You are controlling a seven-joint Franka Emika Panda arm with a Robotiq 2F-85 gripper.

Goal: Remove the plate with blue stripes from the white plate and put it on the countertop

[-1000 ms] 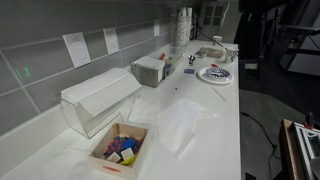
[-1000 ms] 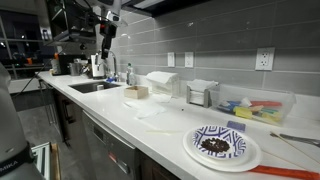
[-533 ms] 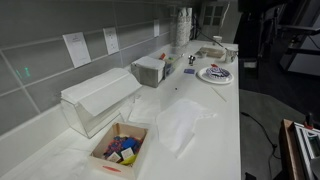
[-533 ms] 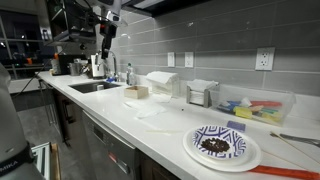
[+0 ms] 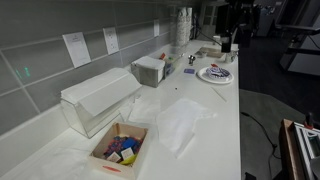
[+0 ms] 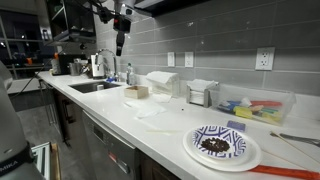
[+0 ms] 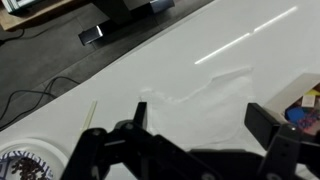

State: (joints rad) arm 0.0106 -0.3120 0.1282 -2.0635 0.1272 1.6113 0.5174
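The plate with blue stripes (image 6: 219, 141) lies on the white plate (image 6: 250, 160) near the countertop's (image 6: 170, 125) front edge, with dark crumbs at its middle. Both plates also show in an exterior view, the striped one (image 5: 216, 72) on the white one (image 5: 205, 78), far down the countertop (image 5: 220, 120). My gripper (image 6: 121, 45) hangs high above the counter, far from the plates, and shows in an exterior view (image 5: 228, 42) too. In the wrist view the gripper (image 7: 198, 125) is open and empty. The striped plate (image 7: 22, 166) sits at the bottom left there.
A crumpled white paper towel (image 7: 205, 98) lies under the gripper and shows in an exterior view (image 5: 185, 122). A clear bin (image 5: 95, 100), a cardboard box of colourful items (image 5: 120, 150) and a small box (image 5: 150, 70) line the wall. A sink (image 6: 95, 87) is at the far end.
The arm has moved along the counter towards the plates and now shows at the top right of an exterior view. The plates have not moved.
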